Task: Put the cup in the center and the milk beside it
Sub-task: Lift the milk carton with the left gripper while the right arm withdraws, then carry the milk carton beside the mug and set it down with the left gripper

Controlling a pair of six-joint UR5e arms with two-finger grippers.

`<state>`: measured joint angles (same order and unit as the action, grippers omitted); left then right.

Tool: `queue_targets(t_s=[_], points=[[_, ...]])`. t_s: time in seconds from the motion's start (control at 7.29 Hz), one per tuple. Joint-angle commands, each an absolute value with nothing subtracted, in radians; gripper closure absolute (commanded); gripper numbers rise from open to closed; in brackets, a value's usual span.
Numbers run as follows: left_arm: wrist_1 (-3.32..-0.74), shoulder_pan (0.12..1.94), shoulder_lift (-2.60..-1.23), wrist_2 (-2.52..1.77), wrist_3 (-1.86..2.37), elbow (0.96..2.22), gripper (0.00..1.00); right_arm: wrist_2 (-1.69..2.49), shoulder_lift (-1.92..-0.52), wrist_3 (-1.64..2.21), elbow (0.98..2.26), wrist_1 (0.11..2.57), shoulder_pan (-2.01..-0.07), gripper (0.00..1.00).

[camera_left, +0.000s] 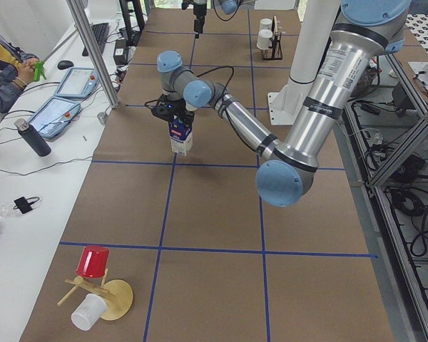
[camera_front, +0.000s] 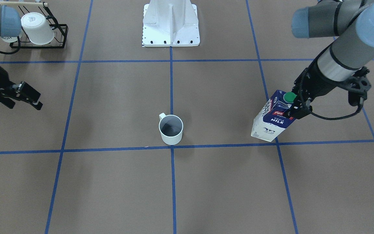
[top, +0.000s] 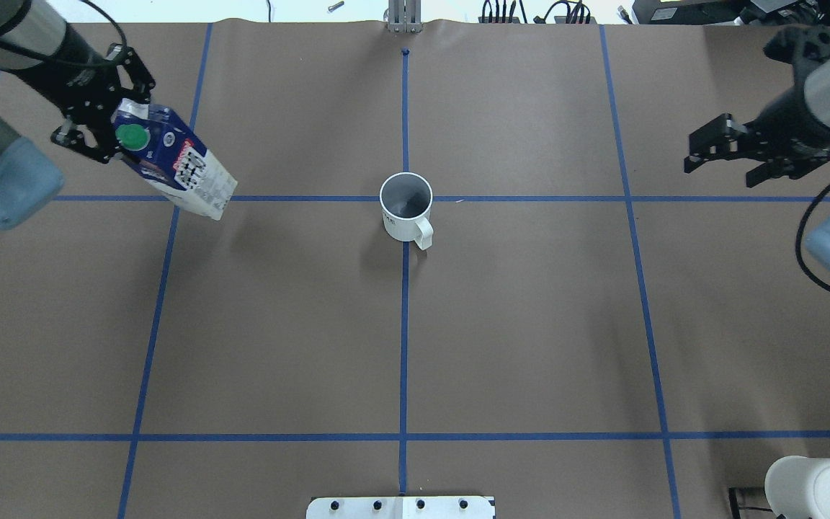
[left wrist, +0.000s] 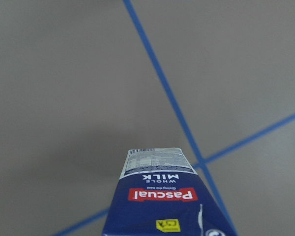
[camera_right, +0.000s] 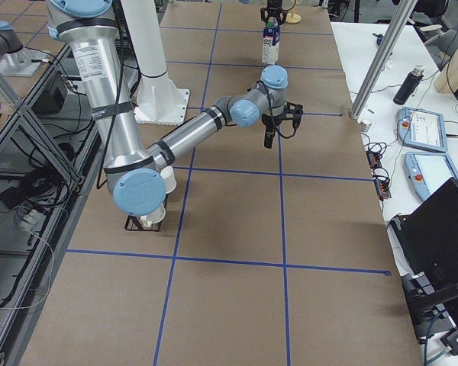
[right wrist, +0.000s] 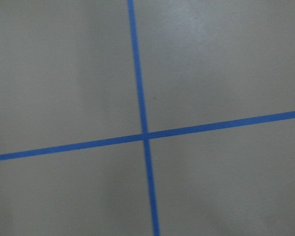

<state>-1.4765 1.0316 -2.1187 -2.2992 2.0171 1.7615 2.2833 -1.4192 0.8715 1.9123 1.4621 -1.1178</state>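
The cup (top: 405,205) stands upright on the central tape crossing (top: 405,198) of the worktop (top: 530,324), so the first half of the task looks done. The milk (top: 170,162) is well apart from it, out on the robot's left, with the left end effector (top: 101,119) clamped on its upper part by the green cap (top: 130,137) (whether its base touches the worktop I cannot tell), so bringing it beside the cup remains. The right end effector (top: 721,148) hangs spread and empty, far off on the other side.
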Motion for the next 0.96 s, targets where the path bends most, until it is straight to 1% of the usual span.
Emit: queue_targets(t_s=[0.0,0.14,0.27,0.41,0.55,0.69,0.82], points=[[-1.471,0.959,-2.317,-2.242,2.181,1.617,0.51,2.302,-1.578,0.607,1.917,1.460,-1.245,0.00],[-1.471,0.939,-2.414,-2.224,2.230,1.520,0.51,2.303,-1.603,0.565,1.917,1.459,-1.261,0.00],[-1.471,0.930,-2.481,-2.223,2.268,1.447,0.50,2.303,-1.608,0.565,1.919,1.457,-1.262,0.00],[-1.473,0.920,-2.517,-2.223,2.279,1.407,0.50,2.303,-1.609,0.566,1.919,1.456,-1.264,0.00],[-1.474,0.901,-2.570,-2.223,2.283,1.337,0.50,2.303,-1.611,0.566,1.919,1.456,-1.264,0.00],[-1.480,0.866,-2.594,-2.215,2.295,1.297,0.50,2.303,-1.611,0.565,1.921,1.456,-1.266,0.00],[-1.482,0.838,-2.580,-2.182,2.298,1.296,0.50,2.301,-1.611,0.565,1.914,1.456,-1.266,0.00]])
